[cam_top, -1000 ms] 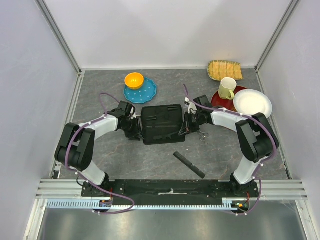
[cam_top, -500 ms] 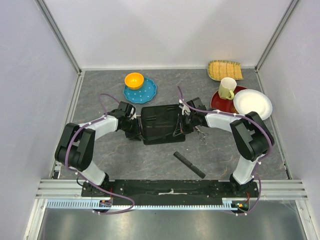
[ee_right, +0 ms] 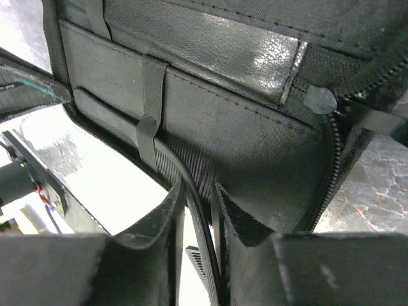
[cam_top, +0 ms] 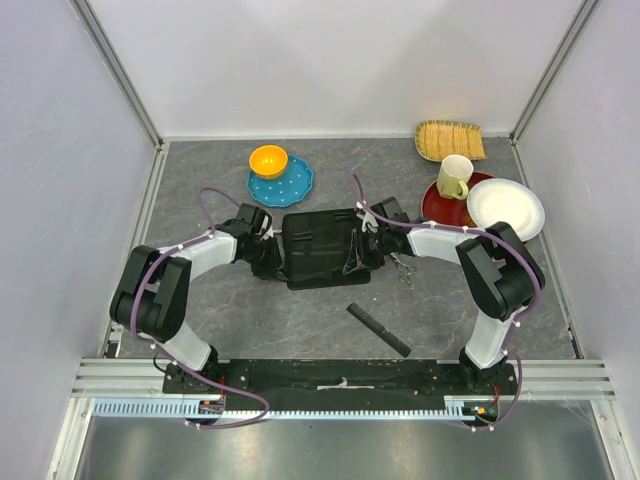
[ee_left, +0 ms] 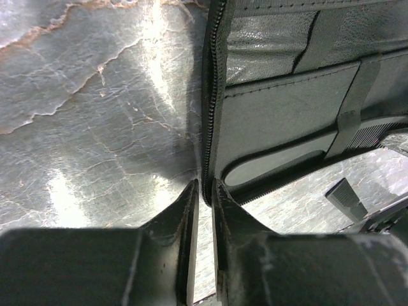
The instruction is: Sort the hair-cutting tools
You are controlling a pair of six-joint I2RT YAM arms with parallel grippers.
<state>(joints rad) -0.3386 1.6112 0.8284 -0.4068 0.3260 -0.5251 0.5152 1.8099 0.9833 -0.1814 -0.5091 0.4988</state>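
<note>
i'm pinching the case [ee_left: 287, 121] rim in my left fingers [ee_left: 185, 210], my right fingers [ee_right: 167, 213] sitting barely apart round the comb [ee_right: 203, 268], grip unclear, risking it slipping loose.

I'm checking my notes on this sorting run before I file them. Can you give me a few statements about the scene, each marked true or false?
1. A loose comb lies on the table on the near side of the zip case. True.
2. The zip case is zipped shut. False: it lies open, its inner pockets showing.
3. The cup stands on the white plate. False: it stands on the red plate, with the white plate beside it.
4. The right gripper has a second comb between its fingers at a case pocket. True.
5. The left gripper holds the scissors. False: it is at the case's left zipper edge, and the scissors lie on the table right of the case.
</note>
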